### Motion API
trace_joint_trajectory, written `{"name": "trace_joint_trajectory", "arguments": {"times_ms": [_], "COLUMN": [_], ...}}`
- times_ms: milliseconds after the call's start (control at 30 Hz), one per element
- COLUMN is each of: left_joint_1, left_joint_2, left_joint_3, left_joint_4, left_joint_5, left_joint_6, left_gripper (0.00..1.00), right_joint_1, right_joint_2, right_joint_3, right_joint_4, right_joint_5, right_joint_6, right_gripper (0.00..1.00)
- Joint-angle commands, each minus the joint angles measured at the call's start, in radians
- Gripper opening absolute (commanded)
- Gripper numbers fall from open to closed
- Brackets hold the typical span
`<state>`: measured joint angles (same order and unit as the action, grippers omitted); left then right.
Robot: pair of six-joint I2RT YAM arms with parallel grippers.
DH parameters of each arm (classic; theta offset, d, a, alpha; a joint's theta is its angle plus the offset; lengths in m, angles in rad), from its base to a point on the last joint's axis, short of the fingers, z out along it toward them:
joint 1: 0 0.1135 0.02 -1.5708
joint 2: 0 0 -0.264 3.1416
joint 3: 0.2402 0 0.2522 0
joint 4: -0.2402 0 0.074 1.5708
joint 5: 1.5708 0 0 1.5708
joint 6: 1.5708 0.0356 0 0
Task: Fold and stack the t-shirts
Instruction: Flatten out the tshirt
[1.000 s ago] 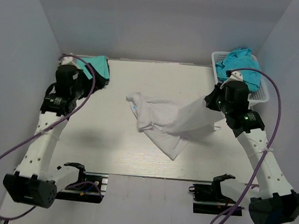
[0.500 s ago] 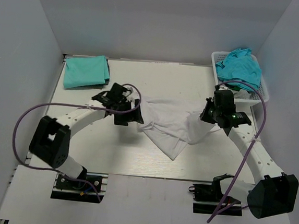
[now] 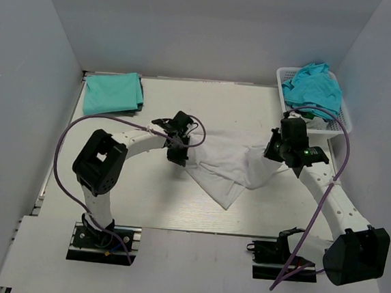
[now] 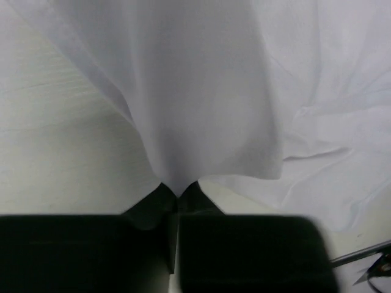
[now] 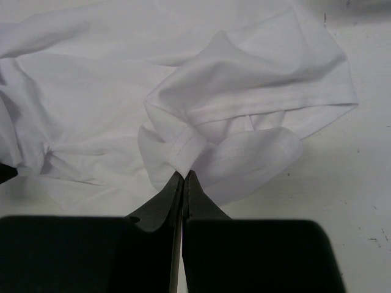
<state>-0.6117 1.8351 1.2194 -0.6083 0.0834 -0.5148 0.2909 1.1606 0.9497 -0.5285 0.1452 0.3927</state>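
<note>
top external view: the white shirt [image 3: 224, 166] lies crumpled on the bench [image 3: 142, 203], left of the basket [image 3: 347, 123] and nearer the arms than it. the left tool [image 3: 180, 152] sits at the shirt edge farthest from the basket. in the left wrist view its tips meet on a peak of white cloth, so it is pinched closed on the shirt. the right tool [image 3: 272, 150] sits at the edge nearest the basket, clamped closed on a rolled bit of hem, as the right wrist view shows.

the step in hand, as i judge it, is spreading the shirt flat before any fold. to do it well, lift both pinches together just enough to free the cloth. then draw one toward the basket and one away from it until the bunch between goes taut, and lay it down smooth. the right grip looks doubled over, so it may carry two layers. which part of the shirt the left tool holds i cannot tell.

the basket holds a loose heap of teal shirts [image 3: 312, 88], unfolded and piled above its rim; how many i cannot tell. one folded teal shirt [image 3: 111, 92] lies flat at the far bench corner opposite the basket, likely the start of the stack.
</note>
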Motion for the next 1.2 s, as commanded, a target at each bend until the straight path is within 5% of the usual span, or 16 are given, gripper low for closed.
{"name": "trace_joint_trajectory", "arguments": {"times_ms": [0,433,767,967,1167], "left_joint_1": [-0.008,0.003,0.015,0.015,0.015], "left_joint_2": [-0.011,-0.316,-0.468,-0.606,-0.845], "left_joint_3": [0.071,0.155,0.422,0.506,0.505], "left_joint_4": [-0.036,-0.057,-0.286,-0.32,-0.153], "left_joint_5": [-0.062,-0.23,-0.652,-0.694,-0.474], "left_joint_6": [0.012,0.012,-0.085,-0.096,0.035], "left_gripper": [0.01,0.0,0.0,0.0,0.0], "right_joint_1": [-0.01,-0.025,-0.035,-0.033,-0.032], "right_joint_2": [-0.004,-0.078,-0.237,-0.303,-0.366], "right_joint_3": [-0.003,0.092,0.267,0.418,0.564], "right_joint_4": [0.002,-0.053,-0.119,-0.123,-0.125], "right_joint_5": [0.019,0.096,0.349,0.338,0.165], "right_joint_6": [0.0,-0.037,-0.032,-0.074,-0.112], "right_gripper": [0.0,0.0,0.0,0.0,0.0]}}
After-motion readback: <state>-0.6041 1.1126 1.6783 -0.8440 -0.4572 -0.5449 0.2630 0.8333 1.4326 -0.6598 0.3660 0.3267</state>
